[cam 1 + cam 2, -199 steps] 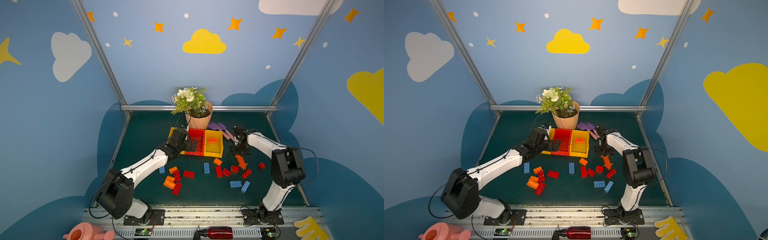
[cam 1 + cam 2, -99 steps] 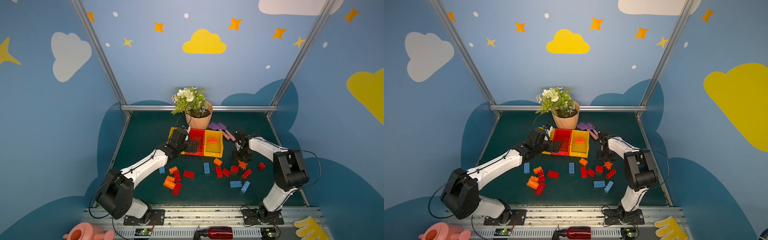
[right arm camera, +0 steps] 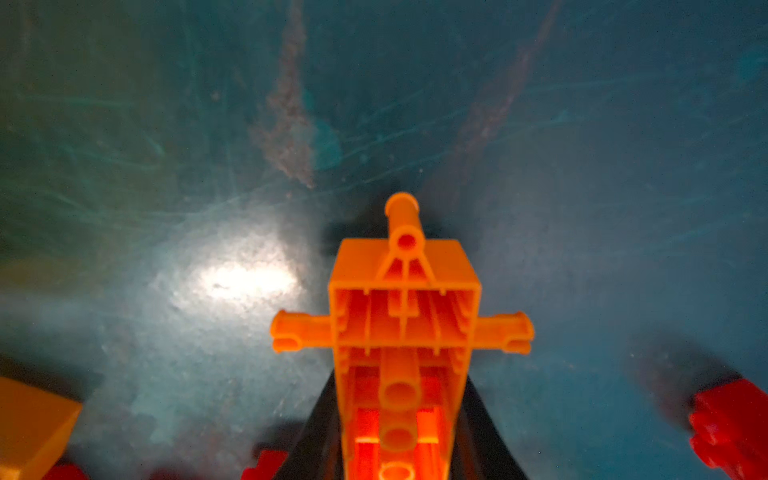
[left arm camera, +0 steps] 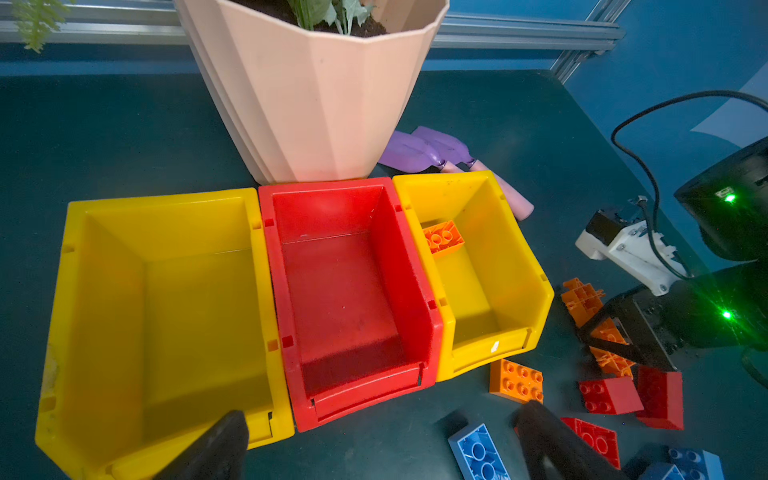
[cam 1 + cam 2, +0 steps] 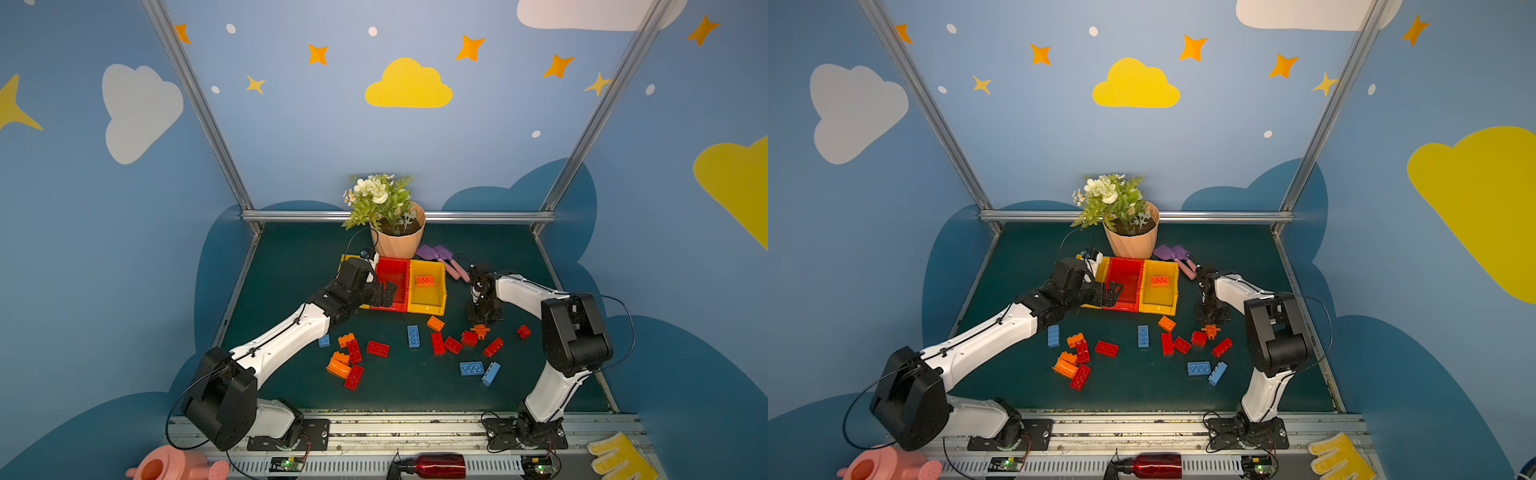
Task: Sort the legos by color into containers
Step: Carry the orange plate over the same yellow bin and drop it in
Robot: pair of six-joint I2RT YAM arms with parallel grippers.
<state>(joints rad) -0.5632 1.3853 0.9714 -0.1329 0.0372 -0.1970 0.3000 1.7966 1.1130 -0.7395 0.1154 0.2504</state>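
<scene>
Legos [image 5: 377, 349] lie mostly loose on the surface, but one is in hand. The right claw [image 5: 482, 321] is pressed together on the odd orange piece [image 3: 402, 332], with its black fingers [image 3: 486, 432] flat against the piece's two long sides. The long axis runs straight out from between the fingers, with side pegs sticking out crosswise. The piece is already lifted a little off the dark green surface [image 5: 291, 270].

Red bricks [image 5: 469, 338] lie just beside it. A loose orange brick [image 5: 435, 323] sits between the claw and the bins. Its likely home is the yellow bin [image 5: 428, 309] that holds a sorted orange brick [image 5: 424, 281]. In both top views that bin lies left of the claw and a little farther back, near but apart. The red bin [image 4: 361, 399] and the other yellow bin [image 4: 166, 199] stand next in the row, both empty.

The left claw [image 4: 382, 449] hangs spread wide above their front edge, holding nothing. The right arm is plainly the nearer one for this carry.
</scene>
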